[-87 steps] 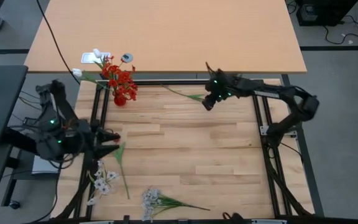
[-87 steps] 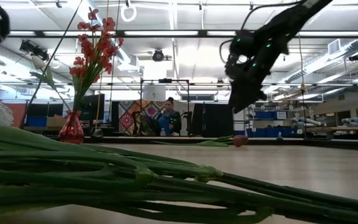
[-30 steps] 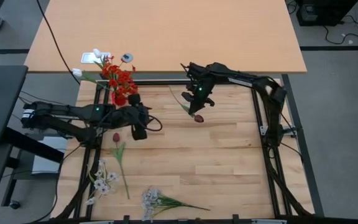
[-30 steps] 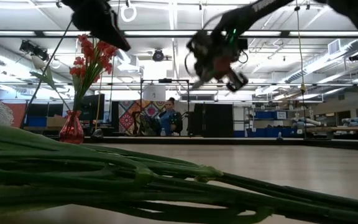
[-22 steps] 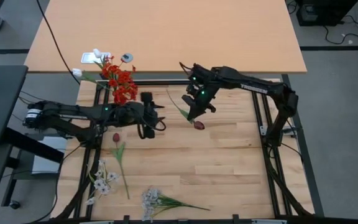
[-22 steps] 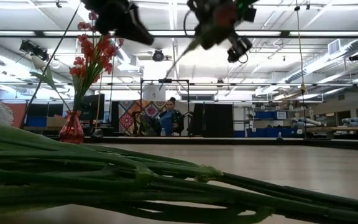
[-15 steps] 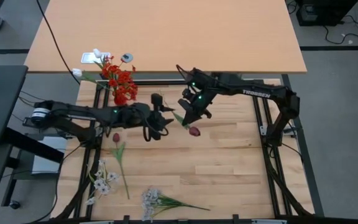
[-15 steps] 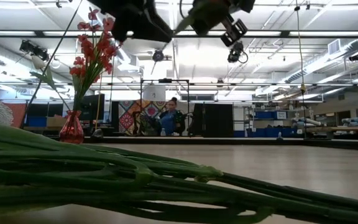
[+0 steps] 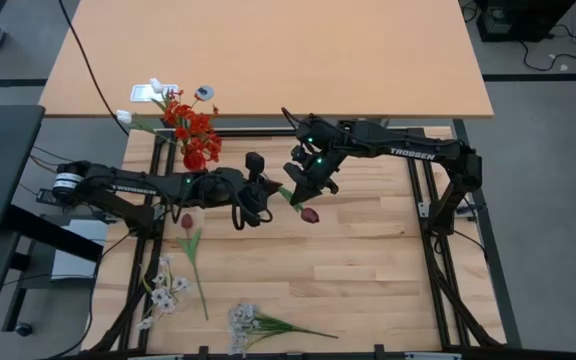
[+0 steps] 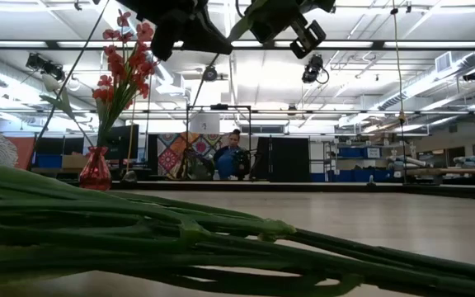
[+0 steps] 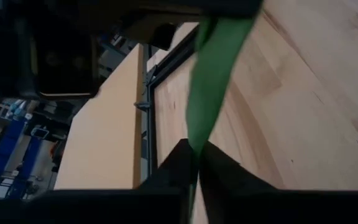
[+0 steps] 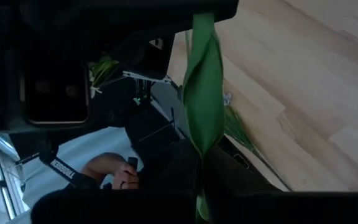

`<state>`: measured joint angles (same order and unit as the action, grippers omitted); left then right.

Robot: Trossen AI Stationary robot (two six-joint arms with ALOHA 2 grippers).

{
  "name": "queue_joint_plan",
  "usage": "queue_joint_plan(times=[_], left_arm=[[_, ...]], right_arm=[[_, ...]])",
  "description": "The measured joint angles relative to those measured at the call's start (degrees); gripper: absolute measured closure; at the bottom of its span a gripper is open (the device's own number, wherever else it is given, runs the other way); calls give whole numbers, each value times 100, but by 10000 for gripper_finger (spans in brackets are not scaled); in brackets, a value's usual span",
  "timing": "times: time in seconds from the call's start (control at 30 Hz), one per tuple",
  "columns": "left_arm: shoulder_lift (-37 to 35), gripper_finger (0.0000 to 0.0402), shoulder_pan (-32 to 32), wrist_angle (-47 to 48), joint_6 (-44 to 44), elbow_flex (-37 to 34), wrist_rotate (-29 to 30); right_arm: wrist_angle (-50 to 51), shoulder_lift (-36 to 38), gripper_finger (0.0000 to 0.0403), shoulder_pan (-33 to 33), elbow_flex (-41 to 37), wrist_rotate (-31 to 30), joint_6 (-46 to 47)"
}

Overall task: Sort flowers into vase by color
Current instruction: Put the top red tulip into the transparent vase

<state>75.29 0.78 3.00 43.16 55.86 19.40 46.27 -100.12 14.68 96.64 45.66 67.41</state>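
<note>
Okay, here's what I've got on my screens, going left to right:

- The white blooms [image 9: 163, 293] are lying flat close to the near-left corner of the tabletop [image 9: 368, 270].
- Just beside them there's a second tulip [image 9: 187, 221], also lying flat. Its dark bud points toward the far edge and its stem runs back toward the near edge.
- The red blossoms [image 9: 194, 128] are standing in the vase [image 9: 193, 159], which sits by the far-left corner.
- A pale bunch [image 9: 243, 320] with long green stalks lies along the near edge, a bit left of the middle. It fills the foreground of my low view.
- The left gripper [image 9: 264, 197] is reaching in from the left edge to about mid-table, up off the surface. In my left wrist view its fingers are pinched together on a green leaf of the maroon tulip [image 9: 311, 214].
- That tulip hangs in the air between the two grippers, nearer the far edge than the near one. The bud sits on the side toward the near edge.
- The right gripper [image 9: 299, 189] is just beside the left one, coming in from the right side. Its jaws are clamped on the same tulip's green part, and the leaf runs right between its fingers in my right wrist view.
</note>
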Motion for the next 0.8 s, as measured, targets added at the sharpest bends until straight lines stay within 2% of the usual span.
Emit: queue_joint_plan(times=[0.07,0.23,0.4,0.53,0.63,0.8], left_arm=[[0,390,44,35,-6,0,31],[0,393,105,271,-499,0,20],[-183,397,91,737,-1413,-2,31],[-564,398,78,986,-2025,-3,16],[-926,398,61,969,-2595,2,-252],[-1440,398,115,986,-3505,2,-494]], right_arm=[[3,0,375,0,0,-63,-141],[489,0,336,9,2,-592,-1030],[1031,89,280,197,2,-1950,-1969],[687,420,243,353,4,-3000,-2408],[144,676,228,459,0,-3868,-2545],[-193,1164,223,450,4,-4501,-2899]])
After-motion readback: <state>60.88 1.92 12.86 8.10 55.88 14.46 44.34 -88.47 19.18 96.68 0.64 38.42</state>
